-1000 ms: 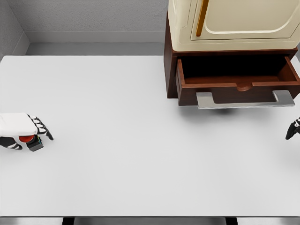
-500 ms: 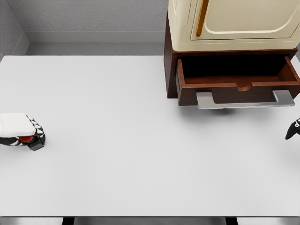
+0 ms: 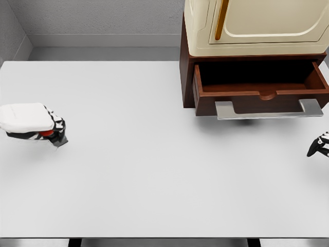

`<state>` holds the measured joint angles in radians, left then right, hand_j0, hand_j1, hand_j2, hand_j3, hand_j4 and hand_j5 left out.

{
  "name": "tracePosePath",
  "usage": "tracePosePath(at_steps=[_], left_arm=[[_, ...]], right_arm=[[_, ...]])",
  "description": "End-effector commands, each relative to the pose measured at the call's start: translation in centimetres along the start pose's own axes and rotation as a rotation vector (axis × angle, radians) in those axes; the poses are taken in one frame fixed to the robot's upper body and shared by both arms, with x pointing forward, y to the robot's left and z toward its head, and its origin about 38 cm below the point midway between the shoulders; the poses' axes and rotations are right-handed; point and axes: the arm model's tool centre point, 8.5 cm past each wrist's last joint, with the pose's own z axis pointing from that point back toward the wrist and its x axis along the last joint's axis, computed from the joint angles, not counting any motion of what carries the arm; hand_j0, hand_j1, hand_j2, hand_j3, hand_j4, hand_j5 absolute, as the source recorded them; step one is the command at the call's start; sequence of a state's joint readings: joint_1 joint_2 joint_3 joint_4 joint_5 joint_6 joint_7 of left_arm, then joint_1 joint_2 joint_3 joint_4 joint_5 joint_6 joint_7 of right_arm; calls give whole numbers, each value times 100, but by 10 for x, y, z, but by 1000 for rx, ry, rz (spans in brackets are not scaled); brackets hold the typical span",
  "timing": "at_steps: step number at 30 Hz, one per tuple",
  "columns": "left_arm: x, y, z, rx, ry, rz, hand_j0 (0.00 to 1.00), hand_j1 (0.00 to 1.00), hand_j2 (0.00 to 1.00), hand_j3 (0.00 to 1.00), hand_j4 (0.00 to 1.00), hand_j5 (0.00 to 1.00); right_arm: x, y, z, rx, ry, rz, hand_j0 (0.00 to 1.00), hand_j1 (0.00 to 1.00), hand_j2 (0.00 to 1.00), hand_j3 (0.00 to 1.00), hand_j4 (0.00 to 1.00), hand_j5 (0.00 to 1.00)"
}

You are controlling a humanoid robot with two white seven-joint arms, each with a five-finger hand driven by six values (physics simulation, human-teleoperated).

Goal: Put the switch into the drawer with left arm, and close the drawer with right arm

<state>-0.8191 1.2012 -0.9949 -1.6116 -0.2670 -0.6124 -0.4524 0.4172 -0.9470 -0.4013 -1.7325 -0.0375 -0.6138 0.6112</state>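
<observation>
The switch (image 3: 50, 135), a small dark box with a red button, is mostly hidden under my left hand (image 3: 51, 134), whose fingers are curled around it at the table's left side. The hand and switch appear lifted slightly off the white table (image 3: 154, 170). The brown drawer (image 3: 259, 93) stands pulled open at the upper right, its inside dark, with a grey bar handle (image 3: 268, 109) across its front. Only the fingertips of my right hand (image 3: 318, 145) show at the right edge, below and right of the drawer, holding nothing.
A cream cabinet (image 3: 257, 25) with an orange handle sits on top of the brown drawer unit. A grey wall runs behind the table's far edge. The table's front edge lies near the bottom of the picture.
My left hand closed around the switch, then rose and moved right and away from me with it. The right hand's fingertips dropped a little lower at the right edge.
</observation>
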Motion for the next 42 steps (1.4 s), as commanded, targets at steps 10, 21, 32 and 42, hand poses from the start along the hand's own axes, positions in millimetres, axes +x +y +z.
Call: tracePosePath(at_steps=[10,21,32,42], left_arm=[[46,62,-84,195,-235,-35,41,41,41,41,41,41],[82,135,-110,389,-435,0,41,41,41,41,41,41],[99,192,-104,484,-506,-59,41,41,41,41,41,41],[123,244,-137,541,-580,-93,40,40,40,40,40,40]], right_arm=[[3,0,2,51,0,11,49,49,49,49,49,49],[3,-5,5,42,8,22,55,55,55,55,55,55],[3,-4,4,45,7,20,56,56,56,56,56,56],[3,-3,4,46,6,19,60,60,60,60,60,60]])
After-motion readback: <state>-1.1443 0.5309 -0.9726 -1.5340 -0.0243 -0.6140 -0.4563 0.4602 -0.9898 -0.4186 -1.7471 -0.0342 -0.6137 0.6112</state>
